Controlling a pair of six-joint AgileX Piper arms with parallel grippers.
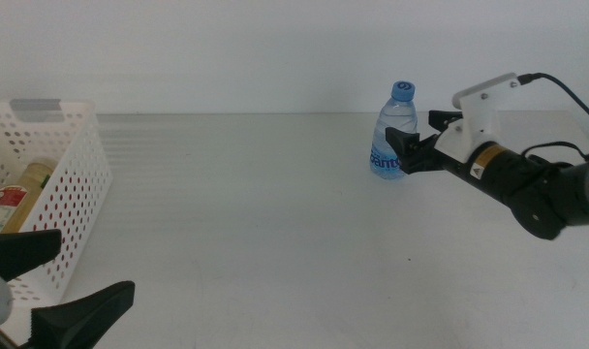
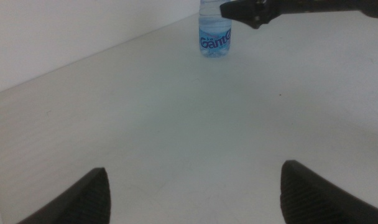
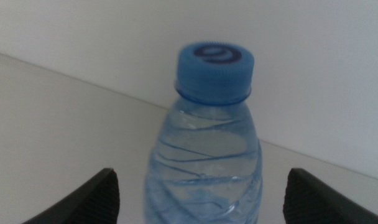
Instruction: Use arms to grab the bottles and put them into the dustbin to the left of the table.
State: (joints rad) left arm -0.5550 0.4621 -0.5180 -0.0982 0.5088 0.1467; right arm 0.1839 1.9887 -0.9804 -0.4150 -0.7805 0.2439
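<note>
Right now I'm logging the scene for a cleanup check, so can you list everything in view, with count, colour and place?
Clear plastic water bottle with blue cap and blue label: one, upright on the table's far right part, just ahead of the right claw's open jaws.
Yellow juice bottle with red-white label: one, lying inside the basket.
White perforated plastic basket: one, at the table's left edge.
Plain white matte table: one, under everything.
Right claw: one, black jaws on a white housing, open just short of the water bottle.
Left claw: one, black, open, waiting near the basket at the near left.
</note>
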